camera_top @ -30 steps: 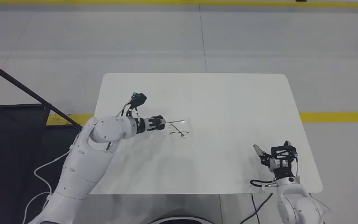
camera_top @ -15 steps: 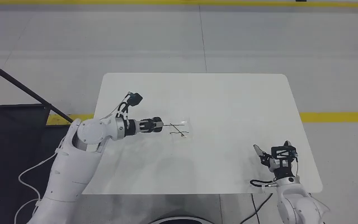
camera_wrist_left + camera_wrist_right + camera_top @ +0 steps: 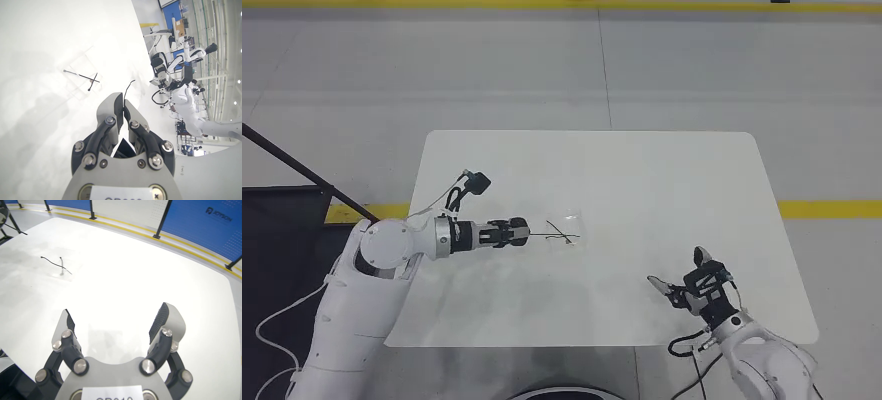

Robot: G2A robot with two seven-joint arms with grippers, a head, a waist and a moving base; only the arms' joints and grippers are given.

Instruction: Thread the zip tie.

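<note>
My left gripper (image 3: 123,98) is shut on a thin black zip tie (image 3: 128,87), whose free end curves out past the fingertips. In the top view this gripper (image 3: 519,233) hovers left of centre over the white table (image 3: 662,180), pointing right. Just beyond it, two more black zip ties (image 3: 564,237) lie crossed on a clear sheet (image 3: 573,218). They show in the left wrist view as crossed zip ties (image 3: 90,80) and in the right wrist view as crossed zip ties (image 3: 56,265). My right gripper (image 3: 115,308) is open with nothing in it, near the table's front right edge (image 3: 678,272).
The clear sheet (image 3: 75,262) is the only other thing on the table top. A black frame (image 3: 302,175) and dark cloth stand off the table's left side. Yellow floor lines run behind and beside the table.
The left gripper has drifted slightly toward the near edge with the zip tie, its elbow pulling back. The right arm has swung left and turned toward the table's centre.
</note>
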